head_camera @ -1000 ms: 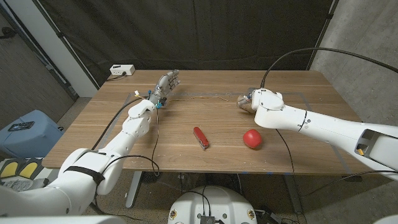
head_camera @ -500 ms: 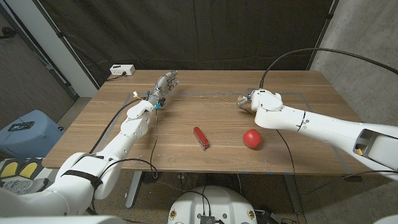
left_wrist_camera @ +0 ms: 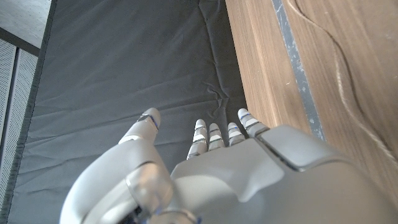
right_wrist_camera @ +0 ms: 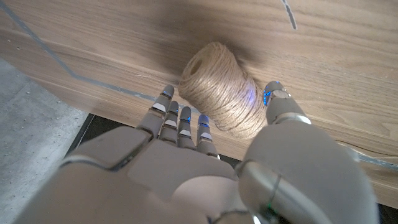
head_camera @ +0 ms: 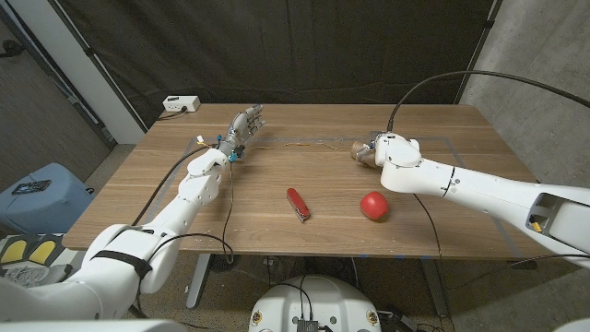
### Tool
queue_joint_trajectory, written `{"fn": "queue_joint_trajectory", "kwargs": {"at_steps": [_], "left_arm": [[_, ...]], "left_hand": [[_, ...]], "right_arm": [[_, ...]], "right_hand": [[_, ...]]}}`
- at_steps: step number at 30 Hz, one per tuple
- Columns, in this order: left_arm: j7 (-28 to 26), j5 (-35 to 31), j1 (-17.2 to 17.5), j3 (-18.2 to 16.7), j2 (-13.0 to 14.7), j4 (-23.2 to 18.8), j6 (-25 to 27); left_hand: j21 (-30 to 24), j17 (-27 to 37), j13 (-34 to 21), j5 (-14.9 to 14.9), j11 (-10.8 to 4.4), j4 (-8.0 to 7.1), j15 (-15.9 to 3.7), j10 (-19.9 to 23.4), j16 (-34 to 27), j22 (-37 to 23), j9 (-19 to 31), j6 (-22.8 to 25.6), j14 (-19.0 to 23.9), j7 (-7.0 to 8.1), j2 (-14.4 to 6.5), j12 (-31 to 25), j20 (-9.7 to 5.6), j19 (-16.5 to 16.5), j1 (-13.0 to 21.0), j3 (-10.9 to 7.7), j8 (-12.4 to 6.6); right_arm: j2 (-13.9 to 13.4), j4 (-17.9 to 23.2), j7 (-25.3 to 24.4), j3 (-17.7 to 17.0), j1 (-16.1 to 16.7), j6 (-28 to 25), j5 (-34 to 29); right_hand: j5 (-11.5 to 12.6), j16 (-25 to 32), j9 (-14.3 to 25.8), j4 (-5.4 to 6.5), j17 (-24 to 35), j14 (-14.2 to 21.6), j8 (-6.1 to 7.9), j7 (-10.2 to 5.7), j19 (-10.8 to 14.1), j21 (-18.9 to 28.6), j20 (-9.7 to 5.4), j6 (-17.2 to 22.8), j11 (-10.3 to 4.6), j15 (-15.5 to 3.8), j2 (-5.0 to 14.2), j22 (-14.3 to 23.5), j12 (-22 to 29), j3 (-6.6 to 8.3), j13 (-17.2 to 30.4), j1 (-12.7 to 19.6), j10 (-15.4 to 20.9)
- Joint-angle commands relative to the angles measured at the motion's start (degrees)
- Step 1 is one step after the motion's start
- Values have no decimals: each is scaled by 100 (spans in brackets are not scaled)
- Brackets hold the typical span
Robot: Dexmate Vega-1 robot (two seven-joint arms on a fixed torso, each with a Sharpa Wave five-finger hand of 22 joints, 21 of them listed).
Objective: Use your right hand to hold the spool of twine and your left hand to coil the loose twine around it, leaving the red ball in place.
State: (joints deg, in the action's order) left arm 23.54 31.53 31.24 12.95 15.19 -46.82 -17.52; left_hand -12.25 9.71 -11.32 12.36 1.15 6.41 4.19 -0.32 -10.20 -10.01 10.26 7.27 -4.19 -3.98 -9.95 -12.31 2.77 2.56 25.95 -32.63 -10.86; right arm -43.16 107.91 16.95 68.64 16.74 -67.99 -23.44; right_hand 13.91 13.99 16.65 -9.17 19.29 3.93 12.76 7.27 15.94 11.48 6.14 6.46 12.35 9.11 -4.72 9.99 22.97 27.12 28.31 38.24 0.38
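Observation:
The spool of twine (head_camera: 361,153) lies on its side at the table's back right. My right hand (head_camera: 380,149) is open around it; in the right wrist view the spool (right_wrist_camera: 219,88) sits between the fingers (right_wrist_camera: 180,119) and the thumb, which touch its sides. A thin loose strand of twine (head_camera: 304,144) runs left from the spool across the wood toward my left hand (head_camera: 243,126). That hand is open, fingers straight and apart, holding nothing, with the strand (left_wrist_camera: 339,68) on the wood beside it. The red ball (head_camera: 372,205) rests in front of the spool, apart from my right arm.
A red pocket knife (head_camera: 298,203) lies mid-table toward the front. A white box (head_camera: 181,104) sits at the table's back left corner. Black cables trail along both arms. A dark curtain hangs behind the table (head_camera: 479,129).
My right hand has shifted slightly right, still open around the spool. The left hand, ball and knife have stayed where they were.

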Motion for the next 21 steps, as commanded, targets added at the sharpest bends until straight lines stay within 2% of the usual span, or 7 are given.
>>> {"fn": "queue_joint_trajectory", "kwargs": {"at_steps": [1, 8, 21], "left_arm": [[79, -12, -84, 41, -51, 136, -18], [81, -6, -69, 46, -58, 123, 0], [-28, 17, 102, -1, 8, -112, 94]], "left_hand": [[0, 17, -15, 16, 46, 10, 25, -16, -23, -12, 25, 84, 43, 1, -19, 2, 9, 50, 35, -9, -22], [9, 18, -15, 17, 64, 8, 44, -10, -23, -13, 27, 124, 45, -12, -25, 0, 22, 57, 37, -6, -29], [20, 18, -16, 19, 75, 7, 42, -7, -27, -14, 30, 219, 58, -47, -28, -2, 22, 67, 41, -1, -48]], "right_arm": [[-135, 90, 91, -3, 84, -91, -116], [-131, 81, 62, 7, 129, -133, -177], [121, -234, 156, 355, -98, -97, -430]], "right_hand": [[-26, 36, 28, -4, 33, 26, 57, 463, 59, 54, -14, 59, 14, 9, -1, 22, 52, 13, 27, 66, 36], [-50, 80, 60, -14, 68, 156, 128, 454, 141, 75, -15, 244, -7, -55, -9, 26, 213, 11, 102, 107, 275], [-112, 191, 130, -44, 154, 520, 246, 438, 365, 118, -26, 600, -133, -189, -62, 31, 622, 20, 267, 270, 870]]}}
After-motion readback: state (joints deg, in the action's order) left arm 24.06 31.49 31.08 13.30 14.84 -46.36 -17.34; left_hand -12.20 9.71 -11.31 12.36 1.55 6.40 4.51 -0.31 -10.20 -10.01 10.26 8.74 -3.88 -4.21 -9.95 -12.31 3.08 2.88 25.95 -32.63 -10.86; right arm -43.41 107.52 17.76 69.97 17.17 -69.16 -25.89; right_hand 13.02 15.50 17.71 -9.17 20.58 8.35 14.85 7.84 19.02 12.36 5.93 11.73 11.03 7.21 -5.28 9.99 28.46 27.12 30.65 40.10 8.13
